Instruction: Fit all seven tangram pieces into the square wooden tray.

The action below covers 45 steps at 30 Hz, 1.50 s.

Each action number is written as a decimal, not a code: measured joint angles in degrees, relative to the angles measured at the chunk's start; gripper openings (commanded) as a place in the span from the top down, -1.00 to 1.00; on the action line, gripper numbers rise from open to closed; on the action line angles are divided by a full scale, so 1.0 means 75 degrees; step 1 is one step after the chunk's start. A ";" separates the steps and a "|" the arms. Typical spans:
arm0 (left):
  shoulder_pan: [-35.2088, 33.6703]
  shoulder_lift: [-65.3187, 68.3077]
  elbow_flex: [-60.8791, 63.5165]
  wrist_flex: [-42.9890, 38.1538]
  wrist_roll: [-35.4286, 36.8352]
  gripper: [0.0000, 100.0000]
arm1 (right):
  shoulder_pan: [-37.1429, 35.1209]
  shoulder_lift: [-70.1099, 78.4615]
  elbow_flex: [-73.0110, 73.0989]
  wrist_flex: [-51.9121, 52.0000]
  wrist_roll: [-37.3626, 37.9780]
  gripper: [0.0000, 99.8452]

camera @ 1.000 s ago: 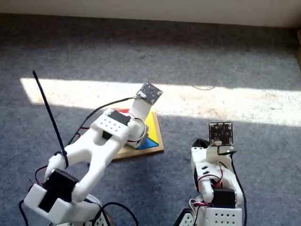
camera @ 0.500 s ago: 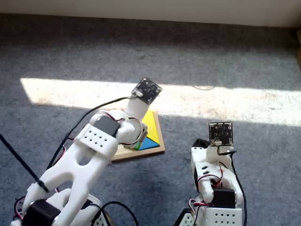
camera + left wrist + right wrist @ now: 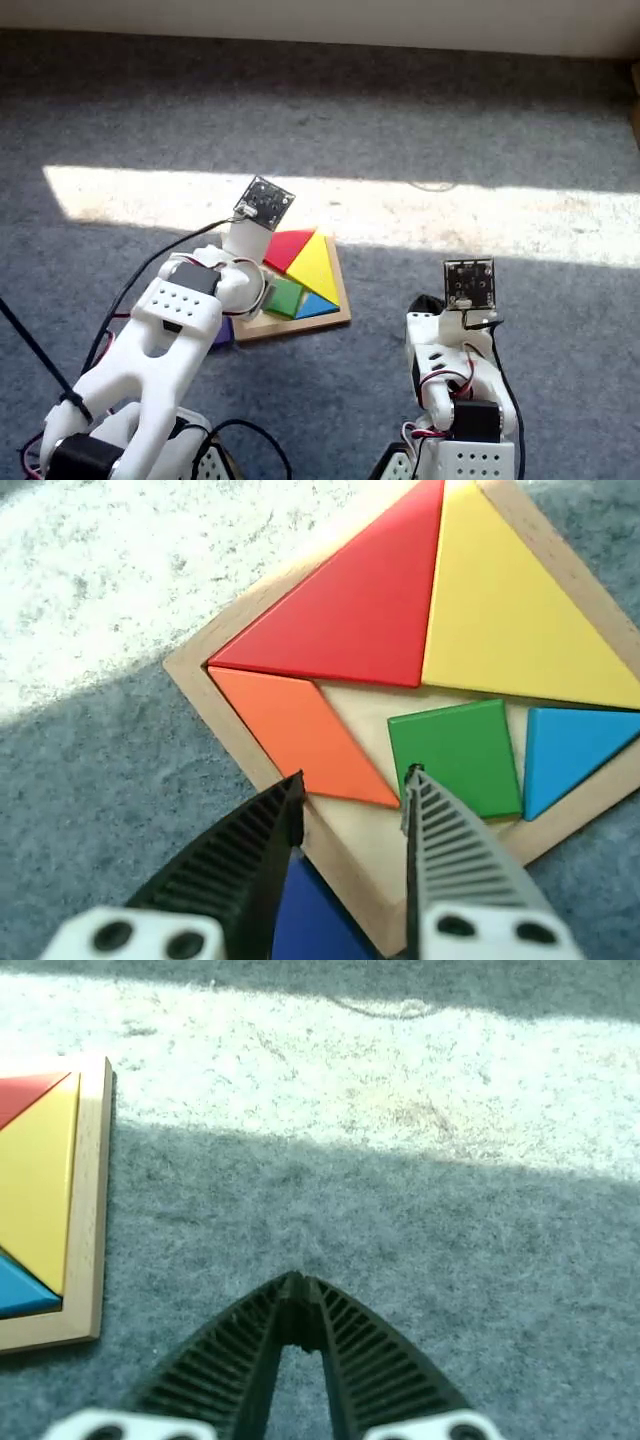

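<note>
Our left gripper (image 3: pixel 353 778) hangs spread and empty above the square wooden tray (image 3: pixel 188 666). We see the right gripper (image 3: pixel 298 1280) pressed together.

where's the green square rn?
Left wrist view: the green square lies in the wooden tray, between the orange parallelogram and the light blue triangle, just off the left tool's light fingertip.

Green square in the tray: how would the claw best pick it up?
Probably from straight above, pinching the green square across the two edges that face bare wood in the tray. It lies flat, and the orange piece and the blue triangle crowd its other sides.
</note>
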 measured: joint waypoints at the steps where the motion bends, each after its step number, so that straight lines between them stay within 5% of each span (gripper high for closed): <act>1: -0.0023 0.0000 0.0000 -0.0035 0.0000 0.64 | 0.0000 0.0000 0.0000 0.0000 0.0000 0.98; 14: 0.0023 0.2368 -0.1371 -0.0082 -0.0023 0.64 | 0.0000 0.0000 0.0000 0.0000 0.0000 0.98; 25: 0.1301 0.2438 -0.1747 0.0223 0.0270 0.64 | 0.0000 0.0000 0.0000 0.0000 0.0000 0.98; 34: 0.0188 0.1254 -0.1735 0.0867 0.0281 0.64 | 0.0000 0.0000 0.0000 0.0000 0.0000 0.98; 45: 0.0270 0.1840 -0.1196 0.0410 0.0094 0.64 | 0.0000 0.0000 0.0000 0.0000 0.0000 0.98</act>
